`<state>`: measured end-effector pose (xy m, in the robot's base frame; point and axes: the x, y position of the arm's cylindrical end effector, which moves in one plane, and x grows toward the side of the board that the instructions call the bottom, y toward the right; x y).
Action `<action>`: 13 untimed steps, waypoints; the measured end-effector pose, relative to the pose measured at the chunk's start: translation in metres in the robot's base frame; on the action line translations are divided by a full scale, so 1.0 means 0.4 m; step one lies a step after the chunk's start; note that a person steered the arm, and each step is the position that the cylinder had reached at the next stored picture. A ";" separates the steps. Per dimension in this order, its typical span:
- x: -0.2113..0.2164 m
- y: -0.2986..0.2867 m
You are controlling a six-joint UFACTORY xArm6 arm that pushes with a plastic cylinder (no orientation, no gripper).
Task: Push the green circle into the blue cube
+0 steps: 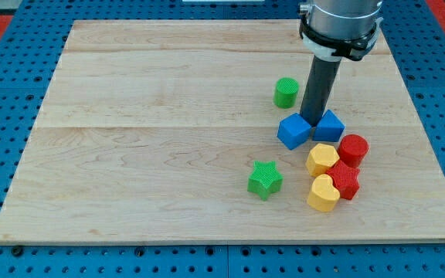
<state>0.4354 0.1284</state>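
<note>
Where my tip [313,118] meets the pale wooden board [145,154], its very end is hidden in the notch between two blue plastic blocks, so I cannot tell whether it touches either; it is a bare rod with nothing to open or close. Blue cube [293,130] sits at its left, the second blue block [329,126] at its right. Small green cylinder, the green circle [286,92], stands upright just up-left of the rod, apart from the cube, its round form showing no heading.
</note>
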 end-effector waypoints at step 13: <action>-0.126 -0.100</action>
<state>0.3848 0.0885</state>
